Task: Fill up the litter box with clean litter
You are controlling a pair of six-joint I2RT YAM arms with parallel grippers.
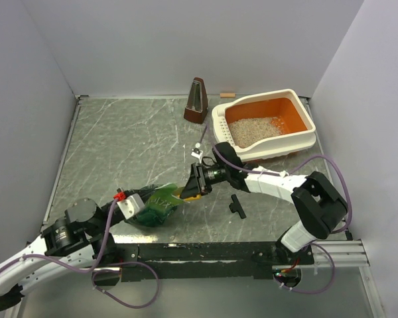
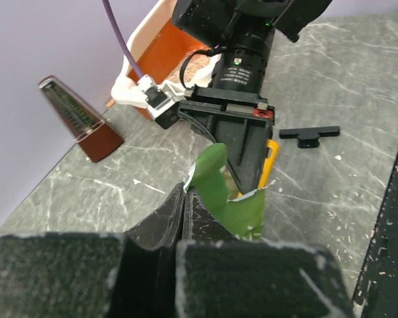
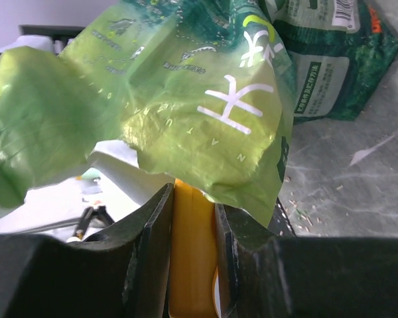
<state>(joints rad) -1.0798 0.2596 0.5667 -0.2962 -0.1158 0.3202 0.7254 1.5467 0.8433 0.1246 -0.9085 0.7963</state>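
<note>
The litter box (image 1: 298,122), cream outside and orange inside, stands at the back right and holds a layer of pale clean litter (image 1: 253,129). A crinkly green bag (image 1: 156,207) lies near the front left. My left gripper (image 1: 146,207) is shut on the bag's torn top edge (image 2: 212,179). My right gripper (image 1: 190,187) is shut on the yellow-orange scoop handle (image 3: 192,252), and the scoop's front end is hidden inside the bag's mouth (image 3: 186,99). In the left wrist view the right gripper (image 2: 242,142) and scoop (image 2: 270,159) sit just behind the bag, with the litter box (image 2: 160,53) beyond.
A brown metronome (image 1: 198,101) and a small wooden block (image 1: 227,95) stand by the back wall. A black T-shaped piece (image 1: 237,205) lies right of the bag. Walls close in on three sides.
</note>
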